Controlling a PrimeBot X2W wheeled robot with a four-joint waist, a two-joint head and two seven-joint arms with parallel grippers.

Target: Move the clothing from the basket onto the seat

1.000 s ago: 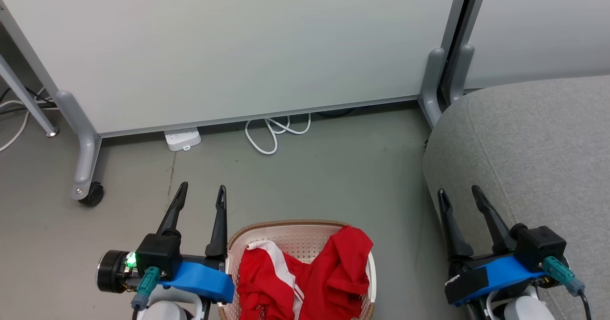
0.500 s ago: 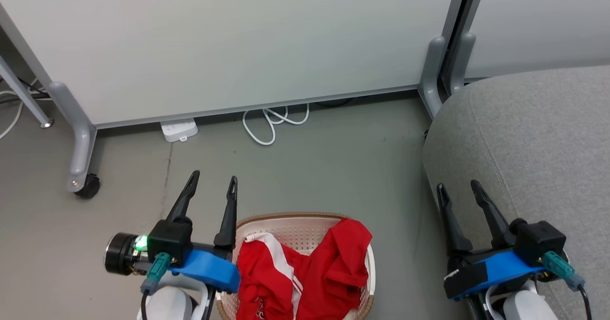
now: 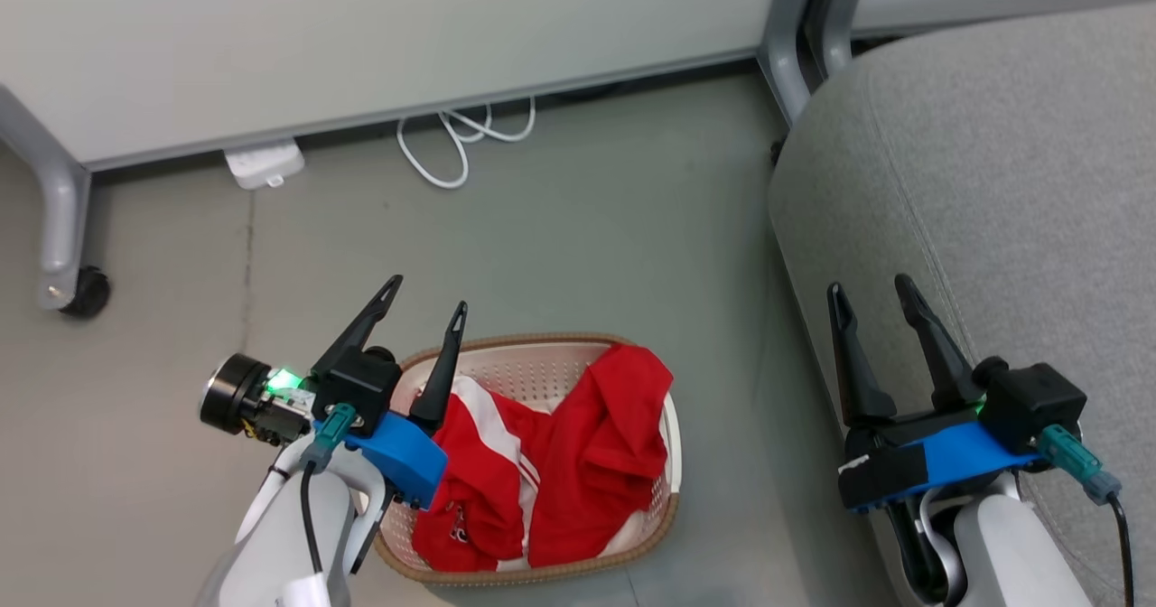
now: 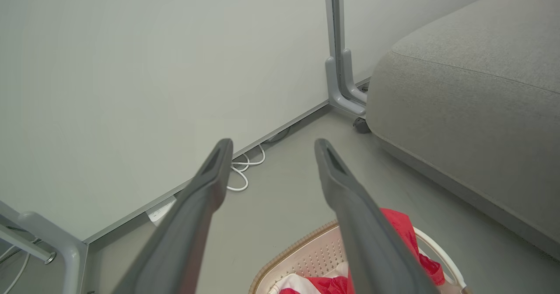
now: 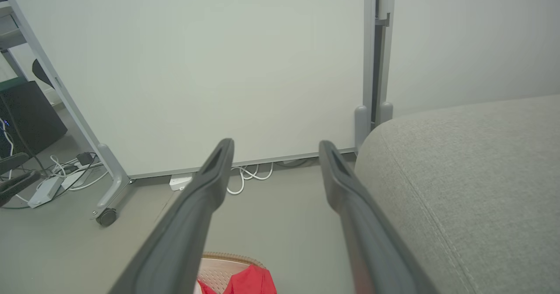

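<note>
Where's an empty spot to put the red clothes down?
The grey seat top in view is bare, right of the basket. The floor strip between them is free too. Inside the basket is crowded with clothing.

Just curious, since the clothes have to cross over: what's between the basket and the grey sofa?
Just a bare strip of grey floor; the head view shows nothing standing between the basket and the sofa.

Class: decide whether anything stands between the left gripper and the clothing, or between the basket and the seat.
Nothing visible does. The left gripper, jaws open, hangs over the left rim of the basket beside the uncovered clothing; just floor separates the basket from the seat.
</note>
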